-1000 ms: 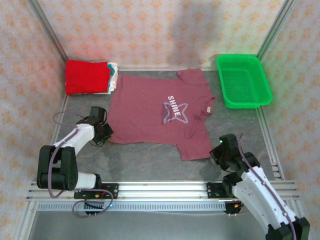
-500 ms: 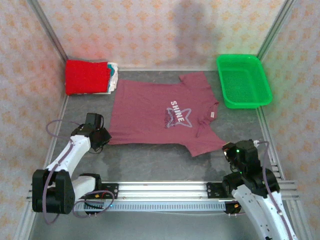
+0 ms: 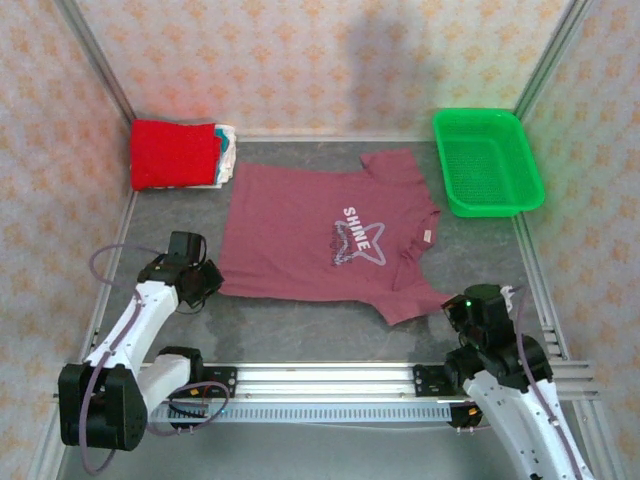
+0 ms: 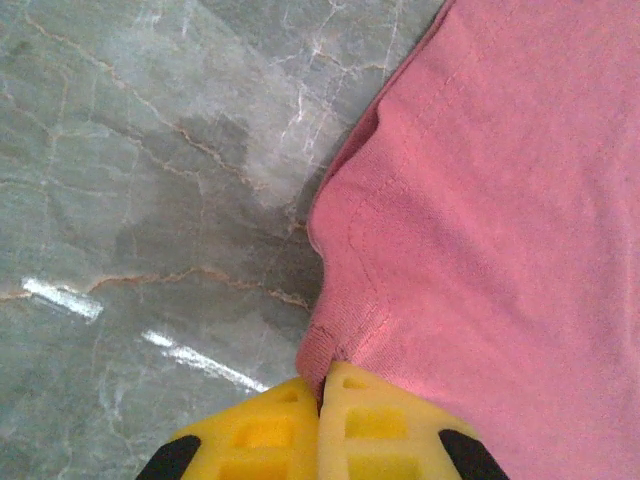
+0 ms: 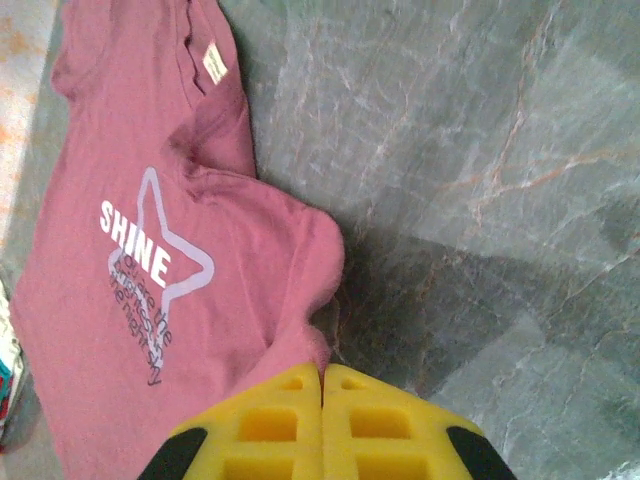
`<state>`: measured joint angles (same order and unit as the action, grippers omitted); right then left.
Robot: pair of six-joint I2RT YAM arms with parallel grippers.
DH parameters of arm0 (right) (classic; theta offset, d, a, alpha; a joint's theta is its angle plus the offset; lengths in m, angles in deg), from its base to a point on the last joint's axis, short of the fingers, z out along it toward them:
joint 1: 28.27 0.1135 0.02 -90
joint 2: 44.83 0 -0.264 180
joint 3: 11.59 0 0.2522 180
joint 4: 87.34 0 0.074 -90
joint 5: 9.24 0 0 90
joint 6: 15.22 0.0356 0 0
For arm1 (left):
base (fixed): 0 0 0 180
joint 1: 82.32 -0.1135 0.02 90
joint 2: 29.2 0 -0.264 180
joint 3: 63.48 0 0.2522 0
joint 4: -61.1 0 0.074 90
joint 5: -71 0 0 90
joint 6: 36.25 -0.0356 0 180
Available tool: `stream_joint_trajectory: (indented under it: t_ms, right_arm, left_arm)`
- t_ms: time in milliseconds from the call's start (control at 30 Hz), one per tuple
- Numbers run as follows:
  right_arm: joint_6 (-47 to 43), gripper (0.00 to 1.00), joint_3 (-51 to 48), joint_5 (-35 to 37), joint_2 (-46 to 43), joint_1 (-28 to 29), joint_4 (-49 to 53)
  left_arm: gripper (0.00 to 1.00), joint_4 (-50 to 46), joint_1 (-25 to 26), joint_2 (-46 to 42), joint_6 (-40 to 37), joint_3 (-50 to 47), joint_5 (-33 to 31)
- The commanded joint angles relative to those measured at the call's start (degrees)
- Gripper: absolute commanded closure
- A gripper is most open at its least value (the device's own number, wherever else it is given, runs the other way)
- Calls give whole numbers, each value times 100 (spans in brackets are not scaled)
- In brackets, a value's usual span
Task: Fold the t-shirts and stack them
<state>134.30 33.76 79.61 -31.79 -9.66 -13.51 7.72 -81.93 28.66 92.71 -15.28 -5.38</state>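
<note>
The maroon t-shirt [image 3: 310, 230] with the white "SHINE" star print lies spread on the grey table, print up, hem to the left. My left gripper [image 3: 212, 284] is shut on its near left hem corner; in the left wrist view the yellow fingertips [image 4: 322, 385] pinch the cloth [image 4: 480, 220]. My right gripper [image 3: 450, 305] is shut on the tip of the near right sleeve; the right wrist view shows its jaws [image 5: 322, 372] closed on that maroon edge [image 5: 150, 260]. A folded stack with a bright red shirt [image 3: 172, 153] on top of whitish ones [image 3: 229, 150] sits at the back left.
A green plastic basket [image 3: 487, 160] stands at the back right. Patterned walls and metal frame rails enclose the table. A bare strip of grey tabletop [image 3: 320, 325] runs between the shirt and the near rail.
Both grippers kept their hold and drew apart and toward the near edge. The right one pulled back and right, stretching the shirt flatter and shifting it slightly right.
</note>
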Motion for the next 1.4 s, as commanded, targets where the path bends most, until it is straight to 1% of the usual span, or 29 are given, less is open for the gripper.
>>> stream_joint_trajectory:
  t_ms: [0,67,167,300,467,600,800,900,1367]
  right_arm:
    - [-368,100,429,597,105,21,-179]
    - [-529,100,452,557,298,21,-572]
    - [-763,100,516,346,725,27,-1247]
    - [-970,100,732,314,1448,25,-1637]
    - [-1043,100,1015,667,2303,13,-1741]
    - [-1217,100,1212,682,3064,-67,-1982]
    - [-1534,100,1459,425,3908,-403,-2617]
    - [-1728,100,1709,301,4336,-562,-2728]
    - [-2141,100,2438,180,5728,-732,-3252]
  left_arm:
    - [100,-376,23,-100,-160,425,-67]
    - [100,-376,23,-51,-171,602,-110]
    - [100,-284,23,102,-139,849,9]
    - [100,-228,20,384,-206,1089,-13]
    - [100,-146,15,994,-395,1368,-90]
    - [100,-37,6,1469,-511,1562,-180]
    - [100,117,-38,2058,-582,1914,-255]
    - [100,35,-38,2364,-648,2168,-272]
    - [100,-143,-47,3295,-785,3020,-467]
